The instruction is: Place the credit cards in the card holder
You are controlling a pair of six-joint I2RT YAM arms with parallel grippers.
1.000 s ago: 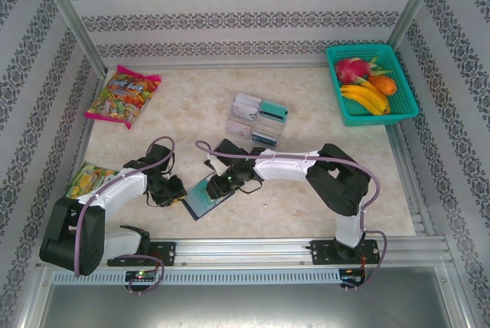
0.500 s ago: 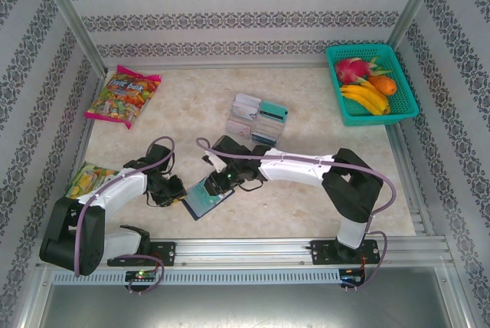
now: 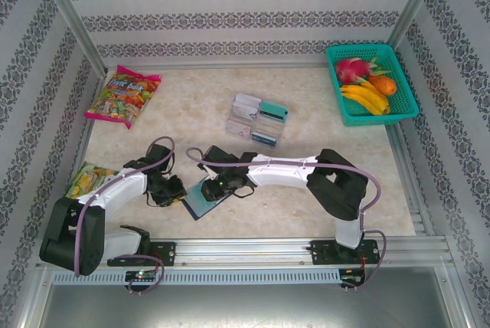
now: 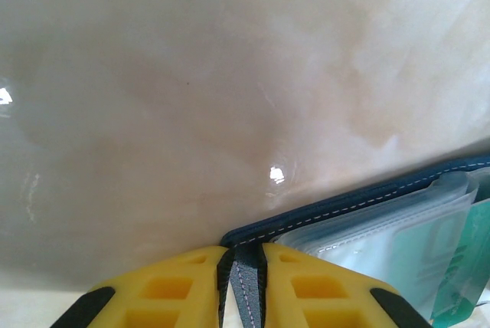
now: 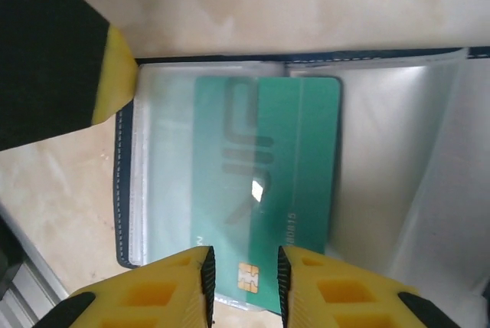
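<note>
Leftward a little, the right pincer [image 5: 243,263] has slid over the card holder [image 3: 200,204], with its elbow drawn in. Low and left of centre in the overhead frame, the left pincer [image 4: 241,255] pinches the holder's navy edge on the table [image 4: 191,98]. The right jaws stand narrow at the chip end of a teal card [image 5: 291,159] lying partly inside a clear sleeve [image 5: 168,152]; whether they grip it I cannot tell. Farther up, at centre, more credit cards [image 3: 273,111] lie grouped.
</note>
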